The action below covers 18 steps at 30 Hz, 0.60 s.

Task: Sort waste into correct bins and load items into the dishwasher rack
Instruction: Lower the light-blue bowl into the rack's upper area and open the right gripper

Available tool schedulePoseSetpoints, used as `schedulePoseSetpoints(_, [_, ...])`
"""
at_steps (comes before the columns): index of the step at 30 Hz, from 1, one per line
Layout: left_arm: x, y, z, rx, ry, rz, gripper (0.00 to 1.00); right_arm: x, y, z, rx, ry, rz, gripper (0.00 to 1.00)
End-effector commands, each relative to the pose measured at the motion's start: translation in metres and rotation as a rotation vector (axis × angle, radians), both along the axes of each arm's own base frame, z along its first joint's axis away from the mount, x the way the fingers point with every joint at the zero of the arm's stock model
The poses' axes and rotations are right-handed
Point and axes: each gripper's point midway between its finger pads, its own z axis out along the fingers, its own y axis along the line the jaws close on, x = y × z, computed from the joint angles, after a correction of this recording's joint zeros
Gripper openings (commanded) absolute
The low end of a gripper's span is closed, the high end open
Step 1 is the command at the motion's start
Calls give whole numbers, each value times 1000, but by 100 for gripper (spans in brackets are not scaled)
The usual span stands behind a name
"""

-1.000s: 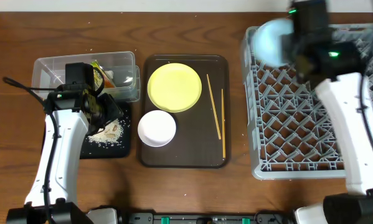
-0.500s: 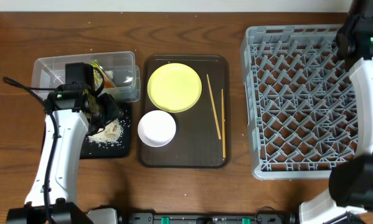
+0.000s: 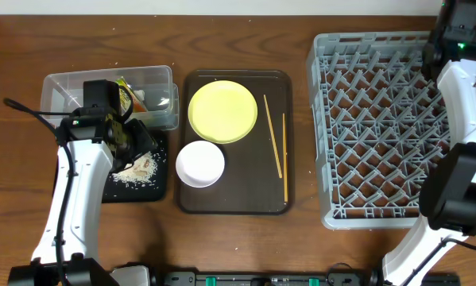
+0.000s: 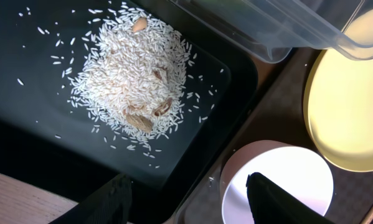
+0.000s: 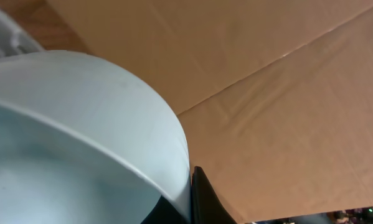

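Observation:
My left gripper (image 3: 140, 141) is open and empty over the black tray (image 3: 156, 191), its fingers (image 4: 189, 205) spanning the tray's edge and the white bowl (image 4: 298, 174). A heap of rice scraps (image 3: 138, 169) lies in that tray (image 4: 24, 124). The snack wrapper (image 3: 128, 94) lies in the clear tub (image 3: 63, 83). My right gripper (image 5: 187, 205) is shut on the rim of the light blue bowl (image 5: 80, 137), at the rack's far right corner (image 3: 458, 12); the bowl is out of the overhead view. The grey rack (image 3: 381, 127) holds nothing that I can see. The small white cup is not in view.
The dark brown serving tray (image 3: 238, 199) holds the yellow plate (image 3: 222, 111), the white bowl (image 3: 199, 164) and two chopsticks (image 3: 273, 135). The clear tub's corner (image 4: 286, 25) overhangs the black tray. A brown cardboard surface (image 5: 286, 93) fills the right wrist view.
My right arm has carried the light blue bowl from the rack's far left corner to its far right corner, out of the overhead view. The left arm has not moved.

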Motion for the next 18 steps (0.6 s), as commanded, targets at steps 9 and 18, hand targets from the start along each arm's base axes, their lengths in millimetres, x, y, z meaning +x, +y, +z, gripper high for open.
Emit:
schedulePoseSetpoints(9, [1,4,4,10,-16,20,63,4,21,-24,132,-10,62,1])
schedulePoseSetpoints(18, [1,4,4,10,-15,20,62,9,55,-44,246,9,131,1])
